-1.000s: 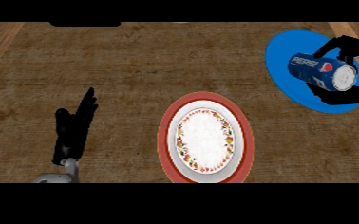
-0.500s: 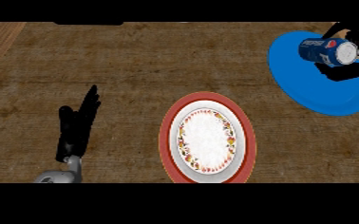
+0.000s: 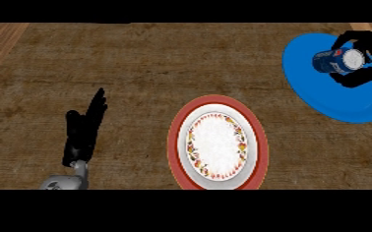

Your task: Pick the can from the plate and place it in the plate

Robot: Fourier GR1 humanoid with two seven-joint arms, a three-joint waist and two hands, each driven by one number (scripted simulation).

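— Where's the can (image 3: 338, 61) right now?

— Over at the far right, above the blue plate (image 3: 320, 91). The right hand (image 3: 356, 73) has its black fingers curled round it, so only part of the can shows: a dark blue side with a bit of red and white on it, and the pale round end turned up toward us.

— Is it standing on the plate?

— Can't tell from here whether it touches the plate or hangs just over it. It's tipped, lying more on its side than upright (you see the end face and the side at once). It sits over the upper right part of the blue plate, close to the picture's edge.

— And the other plate?

— The red-rimmed plate (image 3: 176, 142) is low in the middle of the wooden counter (image 3: 145, 69), with a white centre and a ring of small fruit or flower marks round it. Nothing lies on it. It's well apart from the blue plate, with bare wood between the two.

— What about the other hand?

— The left hand (image 3: 81, 132) is down at the lower left, on the end of its grey forearm (image 3: 69, 179). Fingers straight and together, pointing up and away, thumb out to the side, holding nothing. It's resting there, to the left of the red-rimmed plate and not touching it.
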